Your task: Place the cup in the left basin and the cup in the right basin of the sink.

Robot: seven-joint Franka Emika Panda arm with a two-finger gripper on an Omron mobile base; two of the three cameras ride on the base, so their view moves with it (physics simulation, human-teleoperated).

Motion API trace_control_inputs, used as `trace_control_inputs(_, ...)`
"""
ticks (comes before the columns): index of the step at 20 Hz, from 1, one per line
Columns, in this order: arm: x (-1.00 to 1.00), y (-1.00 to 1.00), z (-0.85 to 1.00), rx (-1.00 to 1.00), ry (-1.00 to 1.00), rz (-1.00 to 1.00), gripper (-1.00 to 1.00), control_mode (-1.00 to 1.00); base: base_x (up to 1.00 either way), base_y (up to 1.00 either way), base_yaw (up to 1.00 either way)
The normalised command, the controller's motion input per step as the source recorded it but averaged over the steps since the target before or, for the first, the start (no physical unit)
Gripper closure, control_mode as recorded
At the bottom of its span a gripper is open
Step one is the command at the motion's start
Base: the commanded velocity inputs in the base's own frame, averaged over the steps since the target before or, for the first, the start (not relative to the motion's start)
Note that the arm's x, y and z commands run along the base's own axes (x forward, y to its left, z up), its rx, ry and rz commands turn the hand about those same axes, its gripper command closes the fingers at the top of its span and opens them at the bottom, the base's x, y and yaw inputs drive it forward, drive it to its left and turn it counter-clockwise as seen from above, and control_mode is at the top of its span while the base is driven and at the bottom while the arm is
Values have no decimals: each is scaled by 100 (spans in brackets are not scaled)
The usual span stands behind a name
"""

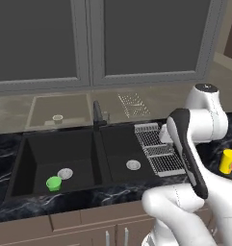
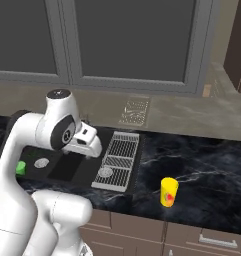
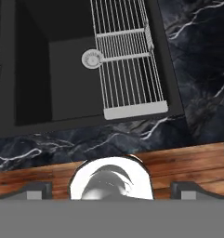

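The black double sink (image 1: pixel 21 144) has a small green cup (image 1: pixel 54 183) standing in the left basin (image 1: pixel 45 153) beside its silver drain (image 1: pixel 65 173). The right basin (image 1: pixel 120 149) holds only its drain (image 1: pixel 133 165). A yellow cup (image 1: pixel 228 161) stands upright on the dark marble counter to the right of the sink, also in the right base view (image 2: pixel 168 192). My gripper (image 2: pixel 87 147) hangs above the right basin near the wire rack, open and empty. The hand view looks down on the right basin (image 3: pixel 71 74), with the fingertips (image 3: pixel 39 190) wide apart.
A wire rack (image 1: pixel 158 151) covers the right side of the right basin. A dark faucet (image 1: pixel 96 115) rises behind the divider. My own arm (image 1: pixel 187 153) crosses between the sink and the yellow cup. Cabinet fronts run below the counter edge (image 1: pixel 88 206).
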Motion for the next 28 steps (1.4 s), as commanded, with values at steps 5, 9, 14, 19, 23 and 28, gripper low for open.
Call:
trace_control_inputs(5,0,-84,24,4,34,-10,-100,-100,0,0,0)
trace_control_inputs(9,0,-68,0,0,36,-17,-100,-100,0,0,0)
trace_control_inputs(14,4,-45,-25,-8,14,-4,-100,-100,0,0,0)
trace_control_inputs(19,1,-44,-49,-14,0,1,-100,-100,0,0,0)
trace_control_inputs(23,8,-50,-63,-11,-6,3,-100,-100,0,0,0)
trace_control_inputs(28,-3,-51,-25,-3,-21,8,-100,-100,0,0,0)
